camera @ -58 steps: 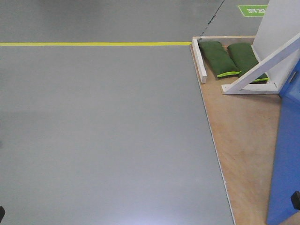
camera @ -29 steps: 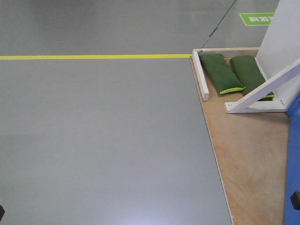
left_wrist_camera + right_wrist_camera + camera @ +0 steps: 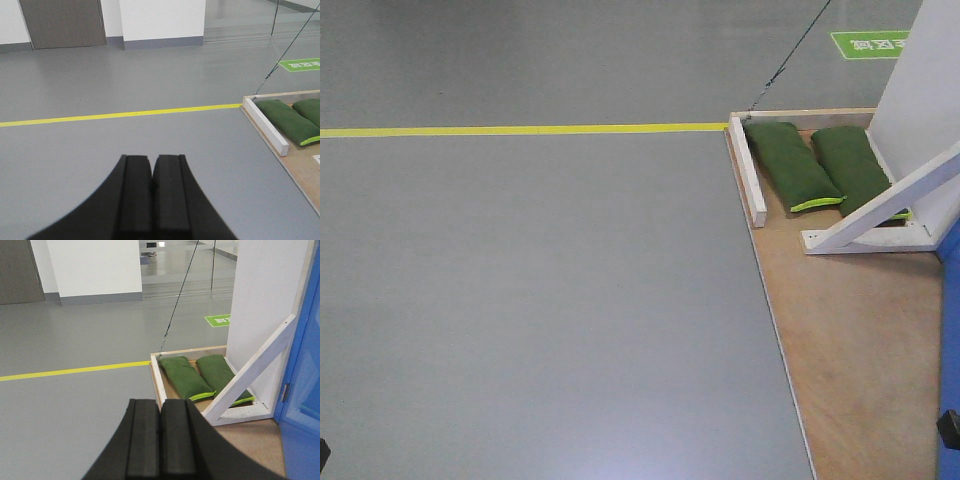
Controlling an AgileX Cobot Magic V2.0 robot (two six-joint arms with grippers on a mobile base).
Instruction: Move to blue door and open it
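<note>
The blue door [image 3: 304, 390] shows as a glossy blue panel at the right edge of the right wrist view, with a small hinge on its left edge. Its handle and lock are out of view. In the front view only a thin blue strip [image 3: 952, 340] shows at the right edge. My left gripper [image 3: 152, 160] is shut and empty over the grey floor, far left of the door. My right gripper [image 3: 160, 404] is shut and empty, facing the wooden platform [image 3: 250, 432] in front of the door.
The wooden platform [image 3: 850, 330] has a white edge bar [image 3: 747, 170], two green sandbags [image 3: 792, 165] and a white slanted support beam [image 3: 890, 205] against a white panel [image 3: 923, 90]. A yellow floor line [image 3: 520, 130] crosses the grey floor. A thin cable [image 3: 177, 300] rises from the platform corner.
The platform, sandbags and yellow line have shifted down and right in the front view. The blue door has slid almost out at the right edge. Both grippers stay shut.
</note>
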